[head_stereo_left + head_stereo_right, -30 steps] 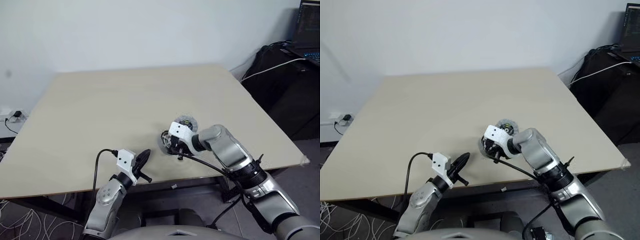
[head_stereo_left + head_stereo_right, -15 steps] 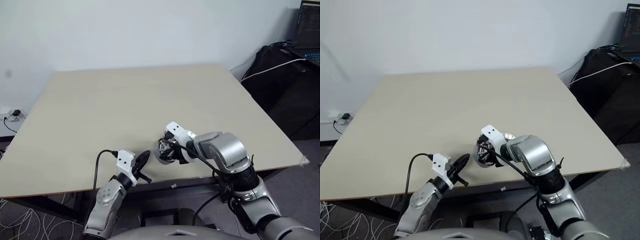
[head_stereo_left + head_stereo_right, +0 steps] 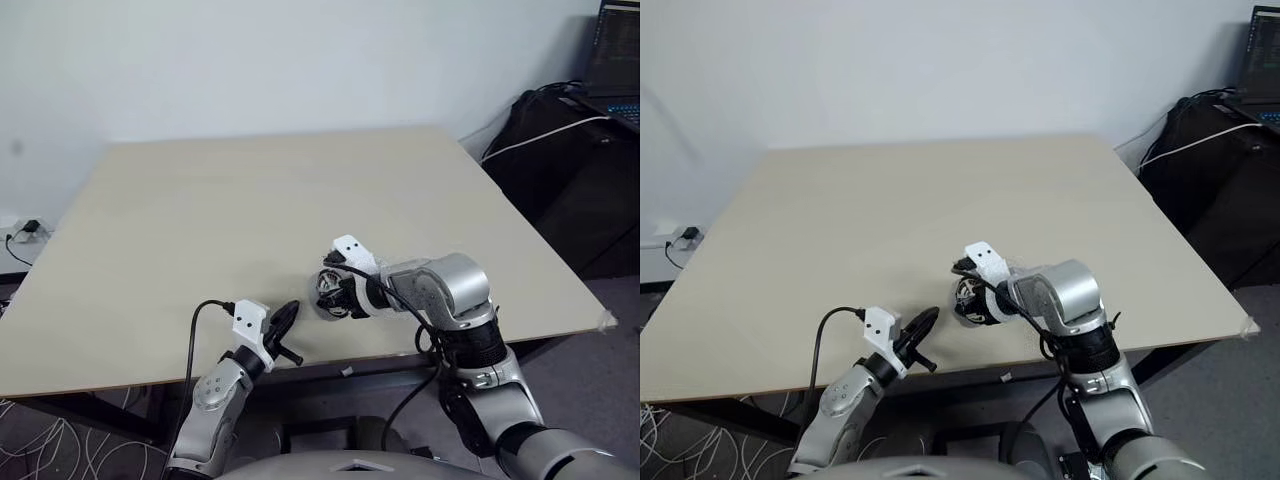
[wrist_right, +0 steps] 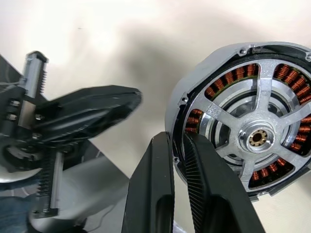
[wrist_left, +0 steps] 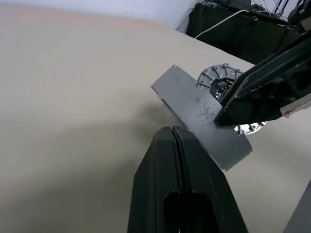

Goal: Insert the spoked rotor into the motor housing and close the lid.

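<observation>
We begin at the right gripper (image 4: 177, 160). Its two fingers are nearly pressed together and pinch the rim of the motor housing (image 4: 194, 92), one finger outside the grey wall and one just inside it, next to the copper windings. The housing tilts up off the table (image 3: 250, 190) in this grip, with its open face turned toward the wrist camera.

The spoked rotor (image 4: 252, 136) already sits inside the housing, with its hub centred in the ring of windings. We judge the insertion step as done or nearly done; the lid step remains. We cannot identify a lid with certainty.

The left gripper (image 3: 284, 318) is just beside the housing, on the side away from the right arm. Its fingers are pressed fully together and hold nothing.

Handling judgement:
- The housing is metal, rigid and probably heavy for its size.
- The smooth rim is thin, so a pinch there may slip or let the part swing.
- The copper windings are fragile. We keep the fingers off them.
- We grasp the outer wall or the rim, never the spokes.
</observation>
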Tool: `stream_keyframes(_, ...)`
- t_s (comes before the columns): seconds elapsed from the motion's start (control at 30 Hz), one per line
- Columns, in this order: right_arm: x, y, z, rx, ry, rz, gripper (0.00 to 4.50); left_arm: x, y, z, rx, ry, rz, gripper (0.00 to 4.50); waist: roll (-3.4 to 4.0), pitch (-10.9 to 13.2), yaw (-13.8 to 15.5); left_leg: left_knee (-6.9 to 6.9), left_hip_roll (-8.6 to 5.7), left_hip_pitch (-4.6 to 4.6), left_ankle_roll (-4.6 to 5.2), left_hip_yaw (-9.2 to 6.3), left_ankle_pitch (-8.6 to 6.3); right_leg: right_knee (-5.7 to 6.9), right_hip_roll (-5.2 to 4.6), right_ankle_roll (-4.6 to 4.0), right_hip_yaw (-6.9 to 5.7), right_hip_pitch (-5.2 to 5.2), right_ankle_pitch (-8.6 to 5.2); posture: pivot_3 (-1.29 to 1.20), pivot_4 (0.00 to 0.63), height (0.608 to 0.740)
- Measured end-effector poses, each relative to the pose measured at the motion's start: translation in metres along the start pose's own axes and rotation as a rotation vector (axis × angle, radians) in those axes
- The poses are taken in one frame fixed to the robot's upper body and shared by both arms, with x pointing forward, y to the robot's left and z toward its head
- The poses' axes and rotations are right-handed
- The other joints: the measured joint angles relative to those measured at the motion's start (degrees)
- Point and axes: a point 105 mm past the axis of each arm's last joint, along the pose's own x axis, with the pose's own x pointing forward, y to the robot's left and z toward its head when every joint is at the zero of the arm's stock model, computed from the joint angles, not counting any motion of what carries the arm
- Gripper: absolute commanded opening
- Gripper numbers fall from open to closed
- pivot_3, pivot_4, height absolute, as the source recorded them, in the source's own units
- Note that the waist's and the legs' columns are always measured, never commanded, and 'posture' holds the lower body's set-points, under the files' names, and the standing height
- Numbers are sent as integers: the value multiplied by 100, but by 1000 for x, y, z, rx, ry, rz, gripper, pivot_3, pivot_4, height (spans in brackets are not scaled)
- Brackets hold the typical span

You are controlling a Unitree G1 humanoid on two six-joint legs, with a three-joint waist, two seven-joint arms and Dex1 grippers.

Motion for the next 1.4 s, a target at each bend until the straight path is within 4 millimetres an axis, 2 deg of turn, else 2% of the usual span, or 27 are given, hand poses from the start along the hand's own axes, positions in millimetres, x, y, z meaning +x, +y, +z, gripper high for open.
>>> stream_keyframes(0.17,4,6,-2,23,18,45,103,0,0,-2,-6,13,-5,0,0,0,-2,0,0,0,23,0,13,0,0,-1,0,1,0,0,0,740)
stream_keyframes(0.4,13,1,-3,82,45,16,103,0,-1,-3,-9,15,-6,0,2,1,-2,0,1,0,23,1,13,0,1,-1,1,0,0,0,0,740)
stream_keyframes(0.87,30,-6,13,187,29,-72,103,0,-2,-5,-17,30,-14,0,5,0,-13,-1,1,1,24,1,14,0,4,-5,1,0,12,0,0,740)
stream_keyframes(1.3,34,9,43,212,-86,-1,4217,0,-2,-5,-18,32,-13,0,11,1,-92,-4,2,2,24,1,14,1,6,-5,1,-1,15,0,0,740)
stream_keyframes(1.4,34,19,55,217,-129,43,4217,0,-1,-5,-18,33,-13,0,12,1,-100,-5,2,1,24,0,14,1,6,-5,1,-2,15,0,0,740)
